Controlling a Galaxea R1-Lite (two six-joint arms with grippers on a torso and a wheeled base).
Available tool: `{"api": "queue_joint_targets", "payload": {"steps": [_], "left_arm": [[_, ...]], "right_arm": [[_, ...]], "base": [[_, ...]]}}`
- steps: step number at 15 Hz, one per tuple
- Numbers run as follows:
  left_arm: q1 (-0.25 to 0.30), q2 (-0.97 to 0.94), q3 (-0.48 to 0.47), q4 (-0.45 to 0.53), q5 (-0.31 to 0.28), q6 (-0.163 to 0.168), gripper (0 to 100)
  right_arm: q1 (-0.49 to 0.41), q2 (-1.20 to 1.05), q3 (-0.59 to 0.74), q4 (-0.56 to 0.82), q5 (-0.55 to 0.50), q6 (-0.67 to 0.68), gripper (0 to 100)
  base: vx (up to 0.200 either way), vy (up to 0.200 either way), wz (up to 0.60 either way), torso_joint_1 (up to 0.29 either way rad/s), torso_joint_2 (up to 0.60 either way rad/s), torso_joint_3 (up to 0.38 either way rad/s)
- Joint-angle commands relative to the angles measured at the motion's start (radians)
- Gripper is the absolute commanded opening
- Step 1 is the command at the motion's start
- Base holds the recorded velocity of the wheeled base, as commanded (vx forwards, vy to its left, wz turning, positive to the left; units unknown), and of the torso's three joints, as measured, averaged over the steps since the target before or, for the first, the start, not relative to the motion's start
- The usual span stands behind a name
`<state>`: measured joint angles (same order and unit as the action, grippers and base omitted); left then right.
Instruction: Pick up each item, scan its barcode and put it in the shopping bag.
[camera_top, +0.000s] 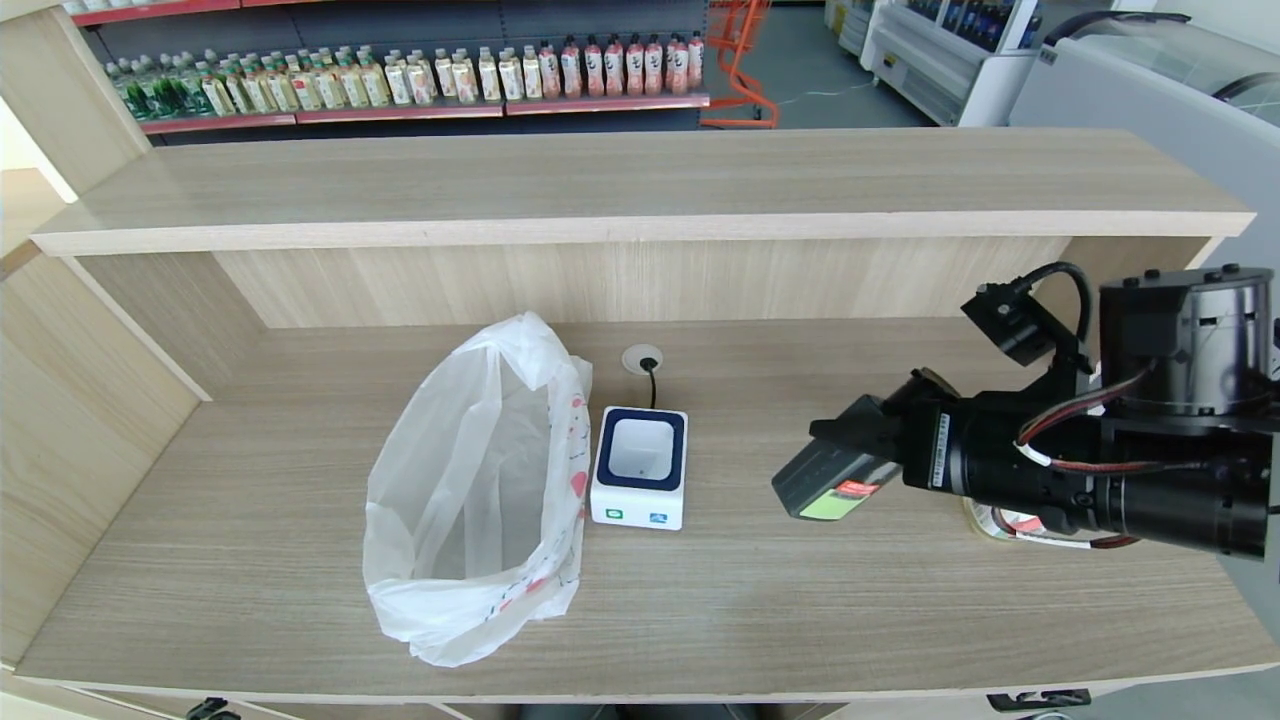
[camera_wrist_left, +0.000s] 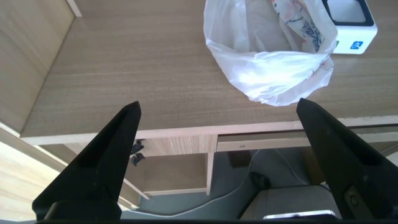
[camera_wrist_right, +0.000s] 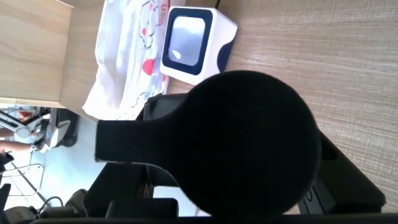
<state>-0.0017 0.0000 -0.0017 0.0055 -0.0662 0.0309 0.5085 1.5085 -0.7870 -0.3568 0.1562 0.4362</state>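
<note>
A round item (camera_top: 980, 523) lies mostly hidden by the right arm (camera_top: 1100, 480).

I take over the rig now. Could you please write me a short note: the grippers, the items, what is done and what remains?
Left gripper: jaws open, empty, over the counter's front edge.
Right gripper: shut on a dark packet, held above the counter, right of the scanner.
Shopping bag: open, left of the scanner.
Done: packet picked up.
Left: scan it, bag it, then the round item partly hidden under the right arm.
</note>
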Motion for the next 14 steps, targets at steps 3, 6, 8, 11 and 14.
{"api": "queue_joint_targets", "payload": {"steps": [3, 6, 8, 11, 14], "left_arm": [[0.000, 0.002, 0.000, 0.001, 0.000, 0.001, 100], [0.000, 0.002, 0.000, -0.001, 0.000, 0.000, 100], [0.000, 0.002, 0.000, -0.001, 0.000, 0.000, 100], [0.000, 0.002, 0.000, -0.001, 0.000, 0.000, 100], [0.000, 0.002, 0.000, -0.001, 0.000, 0.000, 100]], "right_arm": [[0.001, 0.018, 0.000, -0.001, -0.001, -0.001, 0], [0.001, 0.030, 0.000, -0.001, -0.003, -0.001, 0], [0.001, 0.033, -0.003, -0.001, -0.003, -0.002, 0], [0.001, 0.039, -0.005, -0.001, -0.003, -0.004, 0], [0.001, 0.067, -0.035, 0.002, -0.014, -0.008, 0]], "base": [[0.000, 0.000, 0.00, 0.000, 0.00, 0.000], [0.000, 0.067, 0.00, -0.001, 0.00, 0.002], [0.000, 0.200, 0.00, -0.010, 0.00, 0.005], [0.000, 0.200, 0.00, 0.011, 0.01, -0.001], [0.000, 0.000, 0.00, 0.000, 0.00, 0.000]]}}
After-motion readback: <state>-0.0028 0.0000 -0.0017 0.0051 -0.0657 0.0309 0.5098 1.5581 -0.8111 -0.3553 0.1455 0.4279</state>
